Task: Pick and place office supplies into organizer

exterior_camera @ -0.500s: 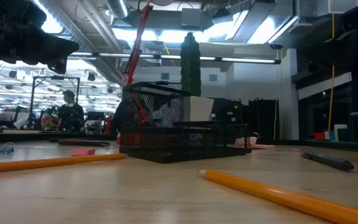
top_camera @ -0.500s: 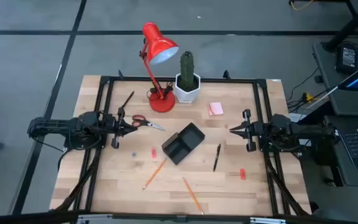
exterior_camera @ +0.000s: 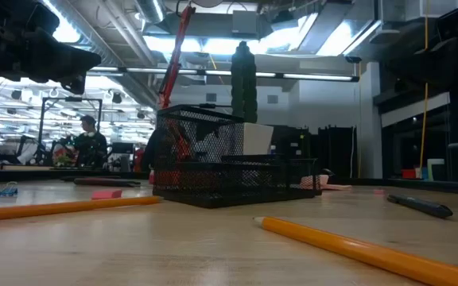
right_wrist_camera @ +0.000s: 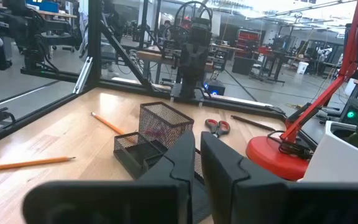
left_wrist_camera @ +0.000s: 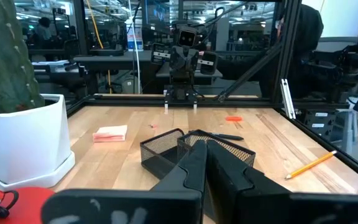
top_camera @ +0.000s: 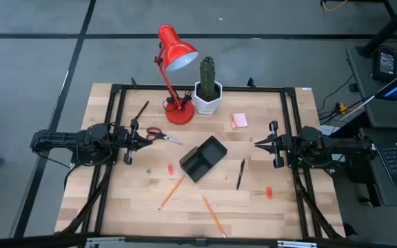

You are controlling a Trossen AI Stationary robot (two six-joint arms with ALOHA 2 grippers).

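High view: black wire-mesh organizer [top_camera: 202, 158] mid wooden bench [top_camera: 150, 196]; red-handled scissors [top_camera: 158, 135] near left gripper [top_camera: 143, 137].
Low view: orange pencil [exterior_camera: 372, 253] foremost.
Left wrist: jaws closed, empty.
Right wrist: right gripper [right_wrist_camera: 197, 144] jaws nearly closed, empty.
Writing: none legible.

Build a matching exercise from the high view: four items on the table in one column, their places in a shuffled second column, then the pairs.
Things:
1. scissors
2. sticky-note pad
3. black pen
4. organizer

Places:
A. mid-table, between the two arms
B. just in front of the left hand
C. right of the white cactus pot
D. between the organizer and the small red piece

Pairs: 1-B, 2-C, 3-D, 4-A
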